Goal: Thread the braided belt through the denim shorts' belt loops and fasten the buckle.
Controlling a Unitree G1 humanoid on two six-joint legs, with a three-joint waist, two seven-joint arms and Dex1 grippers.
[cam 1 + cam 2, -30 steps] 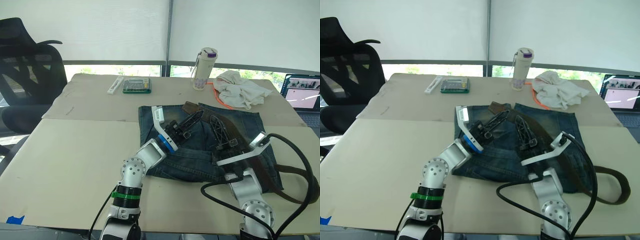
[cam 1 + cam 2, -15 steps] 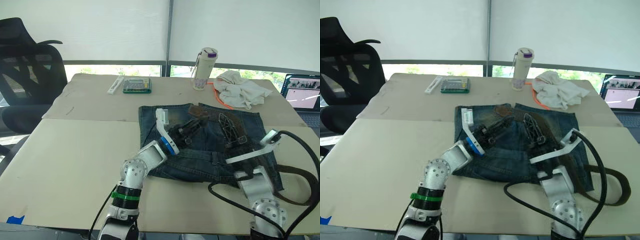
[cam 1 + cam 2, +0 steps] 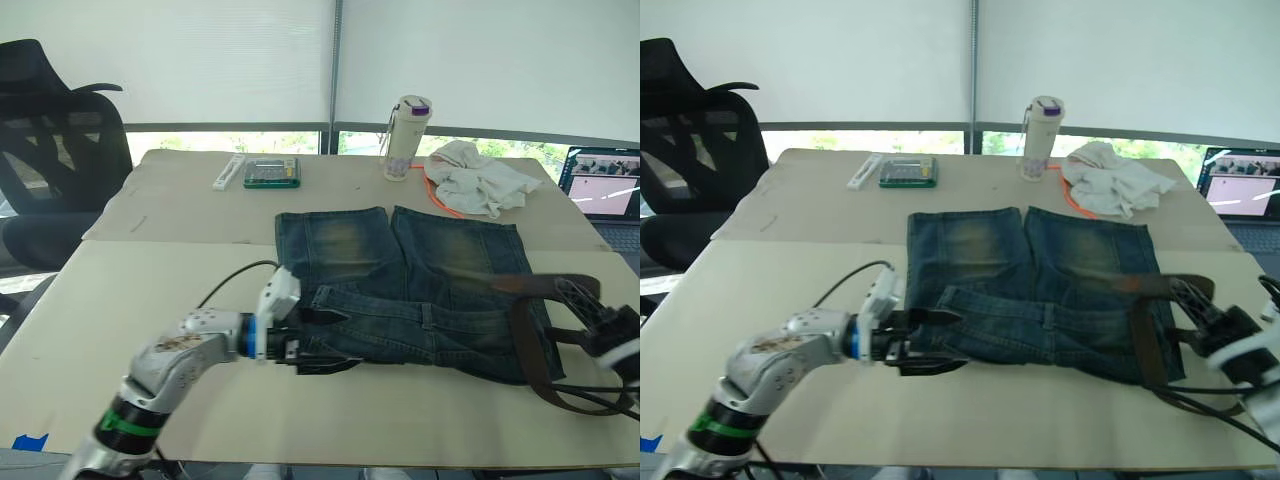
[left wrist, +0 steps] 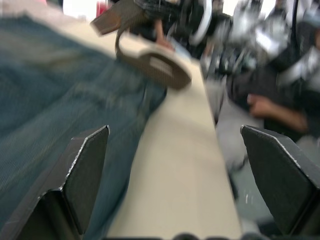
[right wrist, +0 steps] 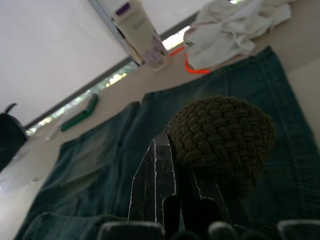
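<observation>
Right gripper [image 3: 590, 310] jaws pinch dark brown braided belt [image 3: 523, 340] at 3 o'clock of faded blue denim shorts [image 3: 420, 280] (ready to thread); left gripper [image 3: 325, 340] jaws spread at waistband, 9 o'clock.

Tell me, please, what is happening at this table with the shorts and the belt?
A two-armed robot is working on threading the braided belt into the denim shorts, which lie flat on the table. The right gripper is shut on the belt's end beside the shorts. The left gripper sits open at the waistband's opposite end. The belt is not yet through any loop.
</observation>
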